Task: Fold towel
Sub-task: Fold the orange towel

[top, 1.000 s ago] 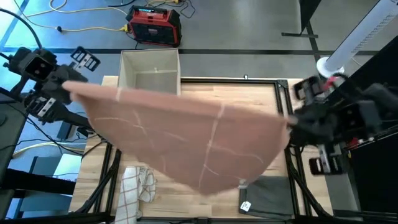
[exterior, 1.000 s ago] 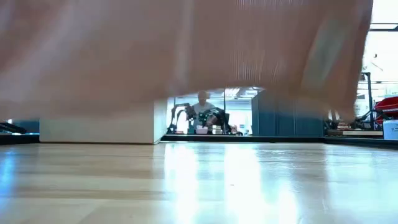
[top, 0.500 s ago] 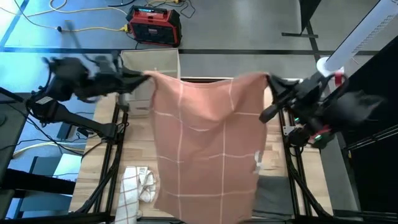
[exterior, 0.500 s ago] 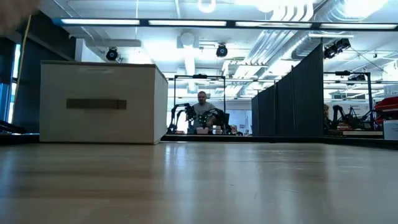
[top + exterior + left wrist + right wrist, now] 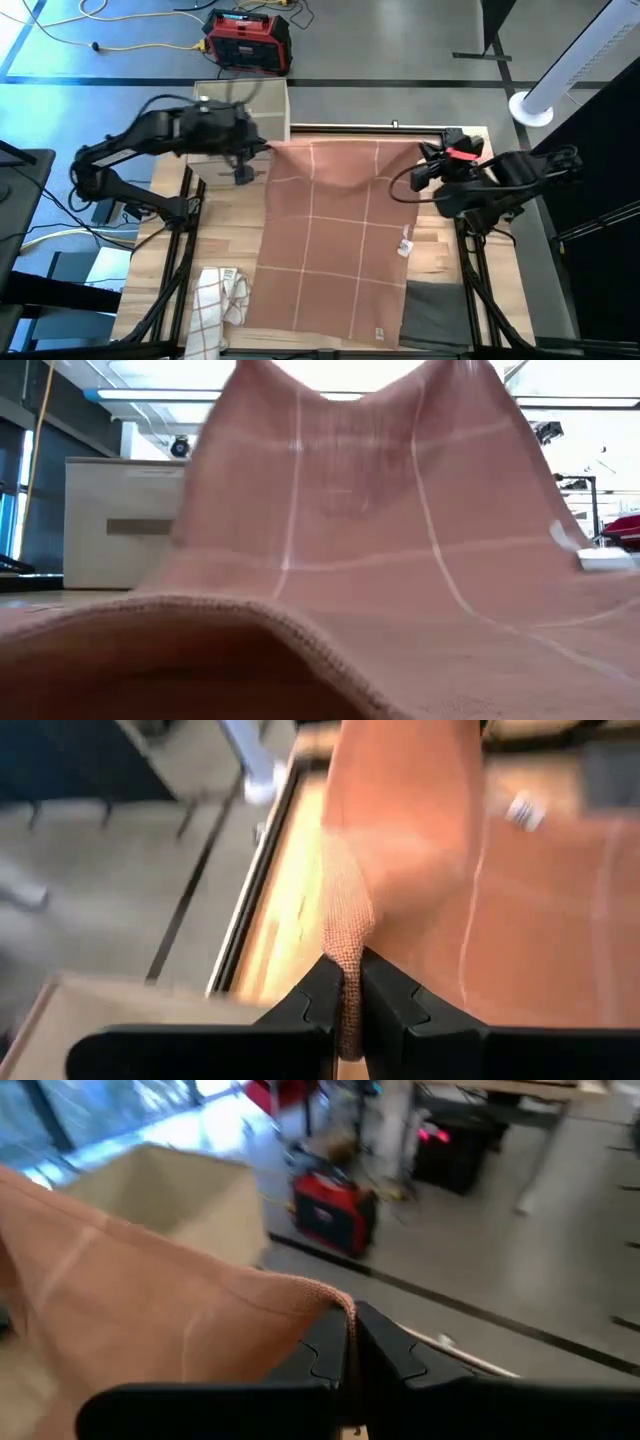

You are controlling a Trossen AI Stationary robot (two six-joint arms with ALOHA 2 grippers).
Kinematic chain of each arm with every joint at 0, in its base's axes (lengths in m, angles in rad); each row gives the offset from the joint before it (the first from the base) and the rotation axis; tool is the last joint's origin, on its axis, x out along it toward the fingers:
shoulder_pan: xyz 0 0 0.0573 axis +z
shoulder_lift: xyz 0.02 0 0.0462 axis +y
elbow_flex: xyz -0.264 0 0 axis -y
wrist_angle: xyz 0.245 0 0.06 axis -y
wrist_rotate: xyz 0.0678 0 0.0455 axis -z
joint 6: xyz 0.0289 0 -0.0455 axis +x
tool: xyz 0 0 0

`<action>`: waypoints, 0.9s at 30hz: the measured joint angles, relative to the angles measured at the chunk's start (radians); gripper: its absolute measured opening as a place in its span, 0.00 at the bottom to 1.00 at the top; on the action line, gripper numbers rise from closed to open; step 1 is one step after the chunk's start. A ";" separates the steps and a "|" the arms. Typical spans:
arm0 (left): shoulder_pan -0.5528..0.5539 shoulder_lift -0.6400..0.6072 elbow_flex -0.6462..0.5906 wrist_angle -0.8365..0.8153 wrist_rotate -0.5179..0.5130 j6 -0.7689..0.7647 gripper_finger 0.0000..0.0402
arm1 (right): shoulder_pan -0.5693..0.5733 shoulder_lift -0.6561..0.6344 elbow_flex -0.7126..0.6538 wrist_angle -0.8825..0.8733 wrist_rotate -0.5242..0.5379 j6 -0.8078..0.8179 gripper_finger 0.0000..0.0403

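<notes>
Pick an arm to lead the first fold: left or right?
Neither alone: left gripper and right gripper each pinch a far corner of the pink towel, which lies spread down the table.

A beige box (image 5: 243, 108) stands at the table's far edge; a checked cloth (image 5: 215, 300) and a dark grey cloth (image 5: 435, 312) lie near the front edge.

Ceiling strip lights are glaring white behind the towel (image 5: 380, 540) in the low view; its near hem is fairly sharp. Both wrist views are smearing with motion.
</notes>
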 joint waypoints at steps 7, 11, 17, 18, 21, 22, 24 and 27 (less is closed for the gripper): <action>0.171 0.114 0.000 -0.036 0.003 0.150 0.02 | -0.105 -0.057 -0.242 0.025 -0.112 -0.120 0.00; 0.208 0.157 0.000 -0.088 0.012 0.206 0.02 | -0.106 -0.092 -0.329 0.027 -0.146 -0.091 0.00; 0.156 0.187 -0.010 -0.159 0.189 0.137 0.02 | -0.005 -0.120 -0.350 0.103 -0.383 -0.054 0.00; 0.138 0.183 -0.022 -0.163 0.213 0.117 0.02 | 0.014 -0.121 -0.350 0.142 -0.439 -0.075 0.00; 0.056 0.173 -0.089 -0.177 0.249 0.045 0.02 | 0.056 -0.089 -0.350 0.231 -0.586 -0.093 0.00; 0.028 0.169 -0.113 -0.181 0.260 0.021 0.02 | 0.068 -0.073 -0.350 0.256 -0.630 -0.091 0.00; -0.029 0.163 -0.160 -0.190 0.282 -0.026 0.02 | 0.092 -0.041 -0.350 0.305 -0.716 -0.088 0.00; -0.114 0.153 -0.230 -0.202 0.314 -0.098 0.02 | 0.129 0.007 -0.350 0.378 -0.845 -0.082 0.00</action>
